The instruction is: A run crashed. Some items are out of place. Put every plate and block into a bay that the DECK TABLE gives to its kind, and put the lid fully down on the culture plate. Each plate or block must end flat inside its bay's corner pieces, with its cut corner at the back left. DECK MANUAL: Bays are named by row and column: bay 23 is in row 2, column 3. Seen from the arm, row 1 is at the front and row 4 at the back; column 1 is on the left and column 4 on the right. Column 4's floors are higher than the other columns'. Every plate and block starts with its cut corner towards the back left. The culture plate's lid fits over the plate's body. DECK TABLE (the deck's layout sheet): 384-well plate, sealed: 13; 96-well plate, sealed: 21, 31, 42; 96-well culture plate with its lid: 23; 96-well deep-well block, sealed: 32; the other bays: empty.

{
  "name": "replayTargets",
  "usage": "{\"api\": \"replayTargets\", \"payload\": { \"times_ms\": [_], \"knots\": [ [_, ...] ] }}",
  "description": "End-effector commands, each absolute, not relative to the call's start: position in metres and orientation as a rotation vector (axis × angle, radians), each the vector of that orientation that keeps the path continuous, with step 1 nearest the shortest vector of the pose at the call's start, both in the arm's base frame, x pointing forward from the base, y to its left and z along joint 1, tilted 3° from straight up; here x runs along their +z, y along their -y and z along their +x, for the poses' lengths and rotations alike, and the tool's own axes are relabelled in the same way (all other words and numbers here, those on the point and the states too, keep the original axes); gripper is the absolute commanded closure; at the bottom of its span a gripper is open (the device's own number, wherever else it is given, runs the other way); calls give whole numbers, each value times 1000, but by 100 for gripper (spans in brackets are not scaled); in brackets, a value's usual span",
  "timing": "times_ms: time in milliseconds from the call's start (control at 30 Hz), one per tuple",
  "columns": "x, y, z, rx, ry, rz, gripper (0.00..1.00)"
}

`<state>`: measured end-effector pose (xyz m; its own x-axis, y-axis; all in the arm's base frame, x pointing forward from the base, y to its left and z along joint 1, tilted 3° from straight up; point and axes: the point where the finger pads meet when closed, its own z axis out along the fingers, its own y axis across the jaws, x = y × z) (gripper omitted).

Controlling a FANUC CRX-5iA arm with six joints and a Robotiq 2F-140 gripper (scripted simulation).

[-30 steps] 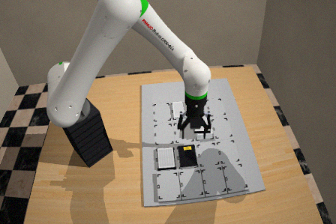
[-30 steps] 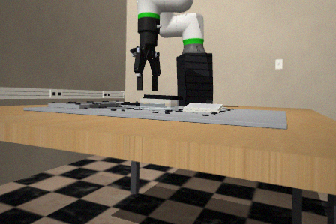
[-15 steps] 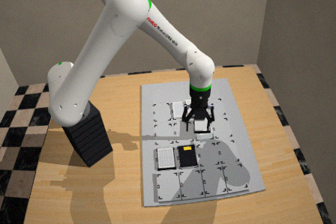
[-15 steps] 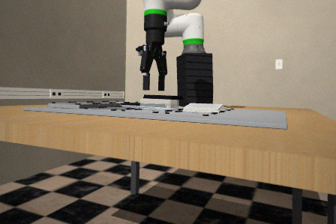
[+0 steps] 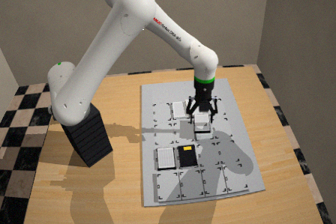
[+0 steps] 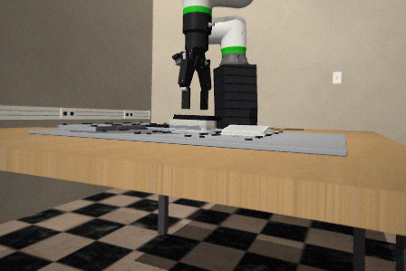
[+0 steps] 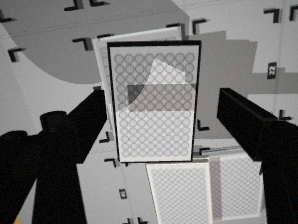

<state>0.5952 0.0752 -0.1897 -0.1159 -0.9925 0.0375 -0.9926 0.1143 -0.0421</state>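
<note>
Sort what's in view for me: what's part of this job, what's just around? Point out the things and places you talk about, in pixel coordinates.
Job: black-rimmed plate [image 5: 202, 117] [image 6: 195, 117] [image 7: 157, 132], yellow-marked black piece [image 5: 187, 159], white plates [image 5: 166, 157] [image 6: 246, 130] [image 7: 180, 192], deck board [image 5: 165, 92] [image 6: 313, 141] [image 7: 55, 65].
Just around: wall switch [image 6: 337, 77], wall sockets [image 6: 68, 113].
</note>
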Motion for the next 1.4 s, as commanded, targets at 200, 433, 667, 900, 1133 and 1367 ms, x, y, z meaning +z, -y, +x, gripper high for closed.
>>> {"api": "replayTargets", "payload": {
  "times_ms": [200, 433, 667, 900, 1133, 1367],
  "knots": [
    [-189, -87, 603, 90, 2346, 2089, 30],
    [-194, -87, 603, 90, 2346, 2089, 30],
    [-196, -87, 604, 90, 2346, 2089, 30],
    [-196, -87, 604, 90, 2346, 2089, 30],
    [-196, -87, 604, 90, 2346, 2089, 30],
    [-204, -87, 604, 90, 2346, 2089, 30]
  ]
}}
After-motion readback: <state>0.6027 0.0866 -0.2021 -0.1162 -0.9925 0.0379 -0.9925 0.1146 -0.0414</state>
